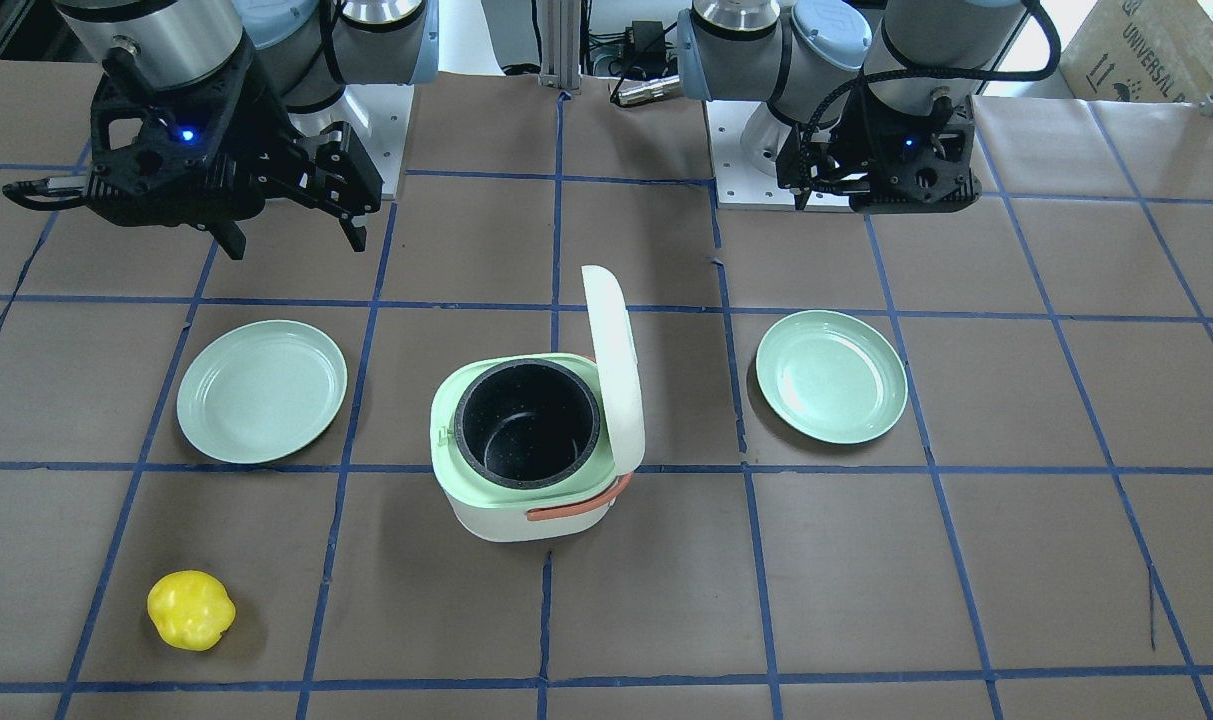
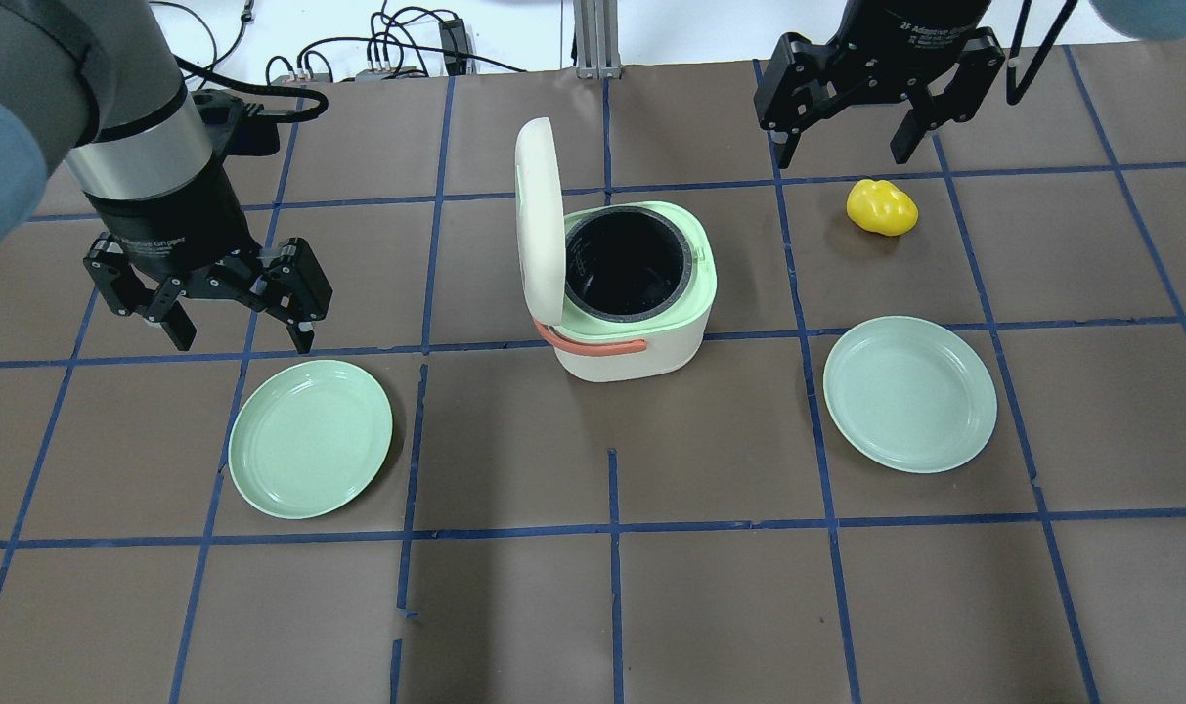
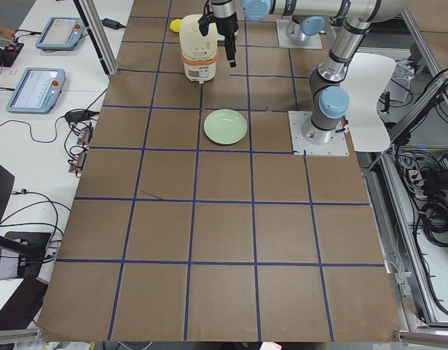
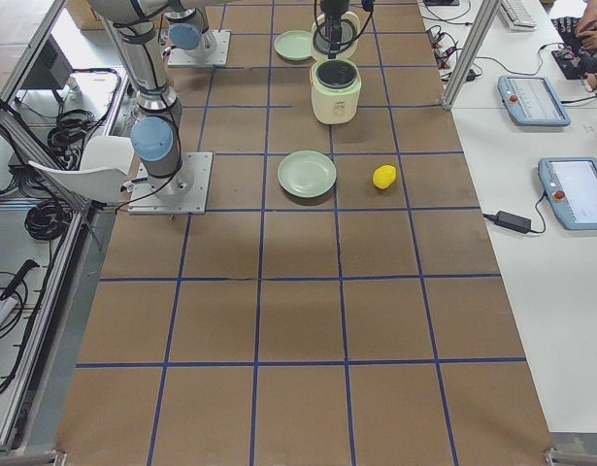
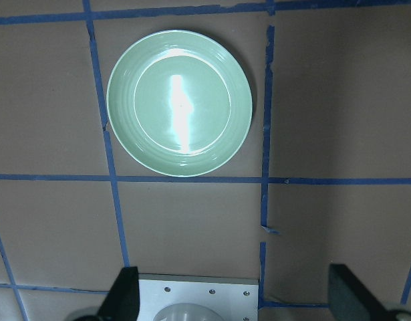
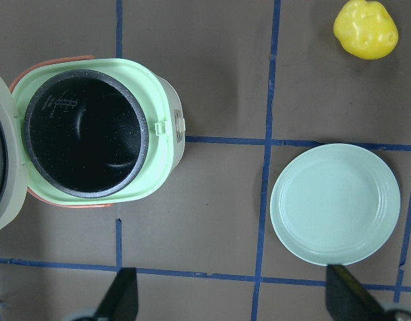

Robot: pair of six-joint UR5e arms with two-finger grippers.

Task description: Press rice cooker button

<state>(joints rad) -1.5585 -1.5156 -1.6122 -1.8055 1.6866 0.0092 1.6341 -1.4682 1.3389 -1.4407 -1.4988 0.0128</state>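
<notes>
Overhead view has both: left end effector point(image 2: 242, 342) and right end effector point(image 2: 840, 156), fingers spread wide, nothing held. The front-facing view shows the left one only from above with its fingers hidden. The right one point(image 1: 294, 243) is clear there, also wide. The rice cooker point(image 2: 632, 357) sits below the right end effector, off toward the left arm's side, and well off to the left end effector's right. Its lid point(image 2: 539, 215) stands upright and open. The right wrist view looks straight into the cooker point(image 6: 91, 134) and shows a small tab point(image 6: 175, 127) on the rim opposite the hinge. The left wrist view shows no cooker, only the left plate point(image 5: 180, 103) below the fingers and a metal base plate point(image 5: 192, 294). The black pot point(image 2: 627, 269) inside the cooker is empty, and an orange handle point(image 2: 593, 344) hangs along the body. Left plate and right plate point(image 2: 910, 394) are both bare. The right plate is below the right end effector on its outer side, with a yellow pepper point(image 2: 881, 207) just beyond on the counter point(image 2: 729, 587). The counter is brown sheet with a blue tape grid. The side views add white benches with tablets point(image 3: 36, 89) and cables.
</notes>
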